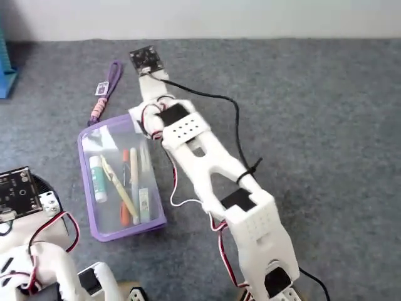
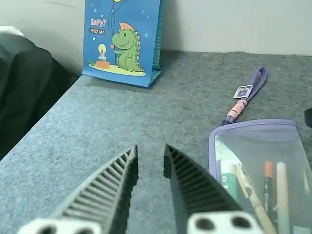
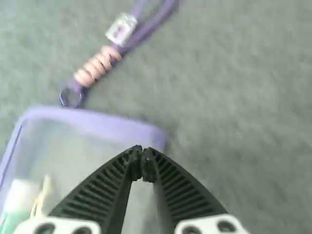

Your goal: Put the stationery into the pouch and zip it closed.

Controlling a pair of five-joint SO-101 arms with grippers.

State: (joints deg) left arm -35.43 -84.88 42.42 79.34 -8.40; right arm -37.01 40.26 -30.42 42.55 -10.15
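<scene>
While zip closure cannot be confirmed, stock reads: left gripper (image 2: pixel 151 153), jaws parted, empty, near pouch (image 1: pixel 125 231); stationery (image 1: pixel 122 182) already inside pouch, flat on counter (image 1: pixel 313 94); right gripper (image 3: pixel 142 158), clenched at pouch's far edge, zip pull unseen; zipping judged outstanding

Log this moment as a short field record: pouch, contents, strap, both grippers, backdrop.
pouch: clear with purple trim, lying flat on the grey table
contents: glue stick, orange pen and other pens, all inside the pouch
strap: purple, beaded, stretched out from the pouch's end away from the arms
right gripper: shut, tips at the pouch's strap-end edge; whether they pinch a zipper pull cannot be told
left gripper: open, empty, apart from the pouch
backdrop: blue dinosaur gift bag standing by the wall
</scene>
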